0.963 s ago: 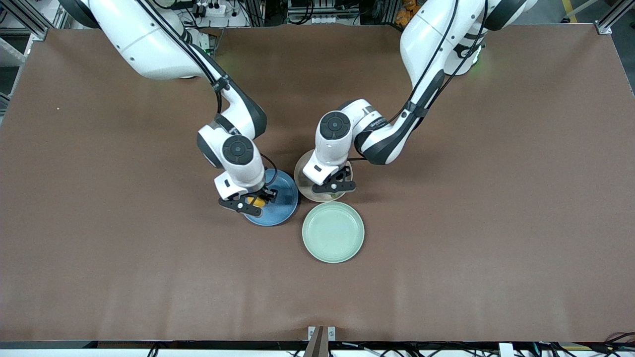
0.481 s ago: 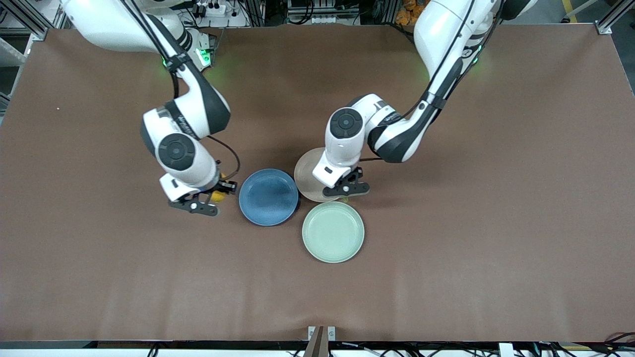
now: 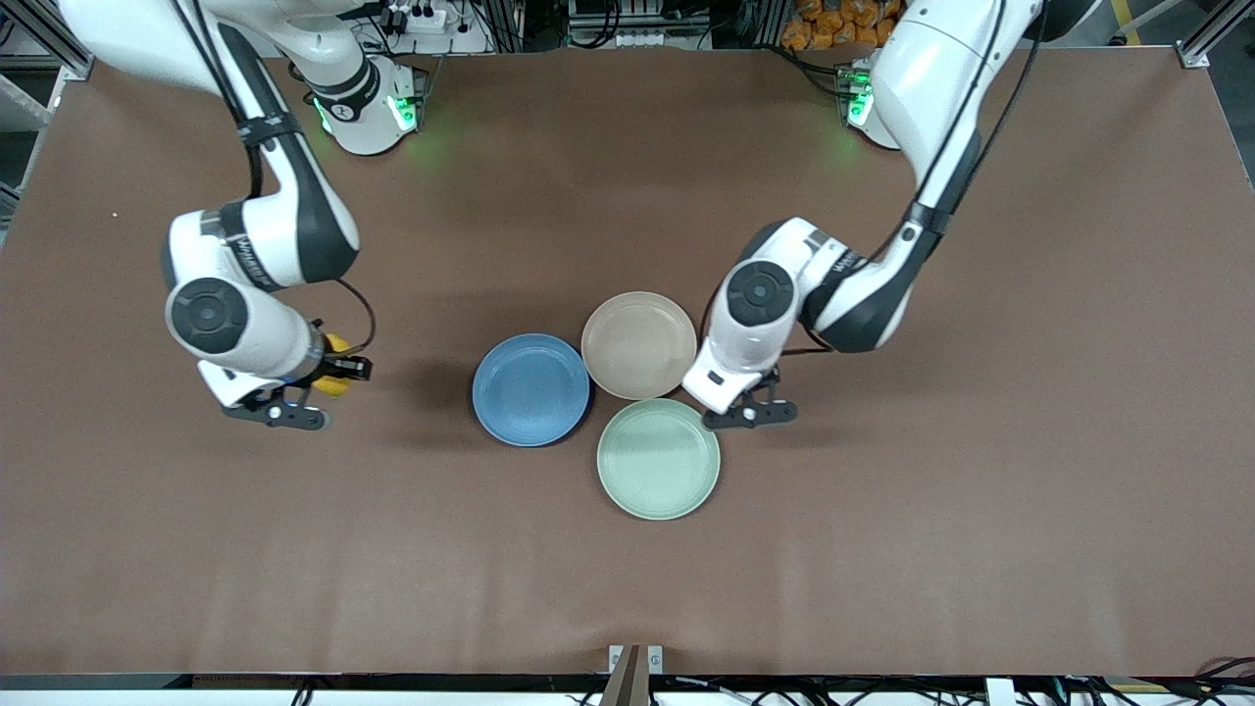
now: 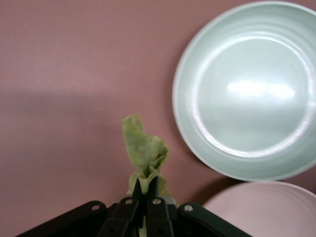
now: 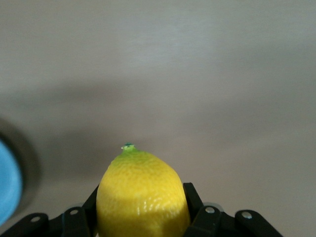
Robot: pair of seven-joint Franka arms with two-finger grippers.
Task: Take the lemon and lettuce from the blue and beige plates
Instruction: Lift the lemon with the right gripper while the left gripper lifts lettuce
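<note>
Three plates sit together on the table: one blue plate, one beige plate and one mint-green plate, and all three are bare. There is one lemon and one lettuce piece, each carried by an arm. The right gripper is up over bare table toward the right arm's end, well apart from the blue plate, its jaws pinching the lemon on both sides with the pointed tip sticking out. The left gripper is over the table just beside the mint-green plate, toward the left arm's end, its jaws pressed onto the stem end of the lettuce, which hangs out past them over the brown surface. Half a second ago the right gripper was just beside the blue plate and the left gripper was over the edge of the beige plate; both have since swung outward, away from the plates.
</note>
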